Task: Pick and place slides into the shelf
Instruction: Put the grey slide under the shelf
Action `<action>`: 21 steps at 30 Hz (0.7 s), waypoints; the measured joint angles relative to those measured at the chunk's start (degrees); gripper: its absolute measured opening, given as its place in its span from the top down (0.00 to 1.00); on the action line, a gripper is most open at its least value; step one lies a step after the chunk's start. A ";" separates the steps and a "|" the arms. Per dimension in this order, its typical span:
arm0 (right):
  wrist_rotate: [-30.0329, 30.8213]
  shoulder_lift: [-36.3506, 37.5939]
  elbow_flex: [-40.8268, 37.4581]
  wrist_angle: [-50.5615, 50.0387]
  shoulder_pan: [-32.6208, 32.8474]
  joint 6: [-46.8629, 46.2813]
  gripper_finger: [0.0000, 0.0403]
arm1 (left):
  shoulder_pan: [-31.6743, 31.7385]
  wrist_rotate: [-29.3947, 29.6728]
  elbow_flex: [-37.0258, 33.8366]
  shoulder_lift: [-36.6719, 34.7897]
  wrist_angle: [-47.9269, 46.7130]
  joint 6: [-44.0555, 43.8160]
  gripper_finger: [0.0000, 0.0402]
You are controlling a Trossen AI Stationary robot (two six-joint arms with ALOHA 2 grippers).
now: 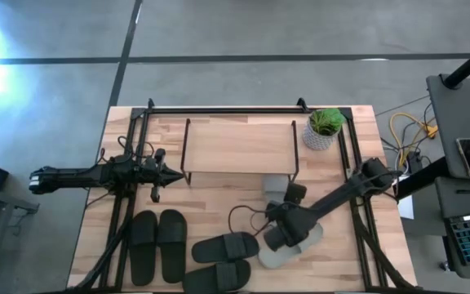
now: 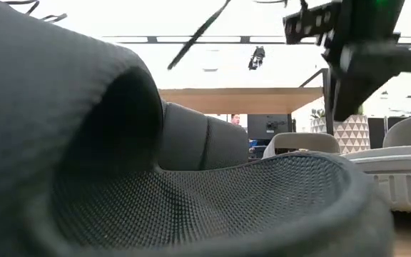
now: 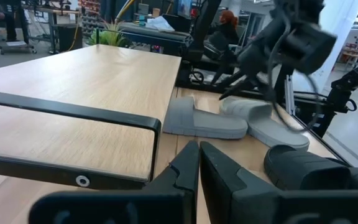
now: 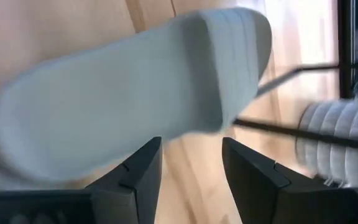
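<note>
Pale grey slide point(image 4: 129, 87) lies just beyond the right gripper point(image 4: 191, 171), whose jaws stand apart and empty, while the left gripper point(image 3: 199, 163) waits clenched beside the shelf point(image 1: 239, 145).

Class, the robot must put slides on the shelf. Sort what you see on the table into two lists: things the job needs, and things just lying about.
Needed for the job:
black slides
second pair of black slides
grey slide under the open right gripper
second grey slide beside the shelf
shelf

Just lying about:
potted plant
left gripper, shut and waiting left of the shelf
</note>
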State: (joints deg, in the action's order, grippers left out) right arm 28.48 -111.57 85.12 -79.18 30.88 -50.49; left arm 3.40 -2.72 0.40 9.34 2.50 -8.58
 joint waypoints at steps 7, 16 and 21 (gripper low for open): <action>-11.16 4.89 3.52 -1.68 6.49 -29.00 0.60 | 0.02 -0.02 0.00 0.00 -0.01 0.00 1.00; -28.00 3.60 3.83 4.63 10.98 -52.64 0.60 | 0.00 0.00 0.00 -0.06 0.03 0.00 1.00; -28.84 -0.23 9.40 3.97 10.81 -48.41 0.60 | 0.01 -0.02 0.00 -0.02 0.01 0.00 1.00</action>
State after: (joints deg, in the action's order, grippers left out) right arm -0.37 -111.79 94.52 -75.20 41.68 -98.91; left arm 3.41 -2.74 0.40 9.32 2.51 -8.58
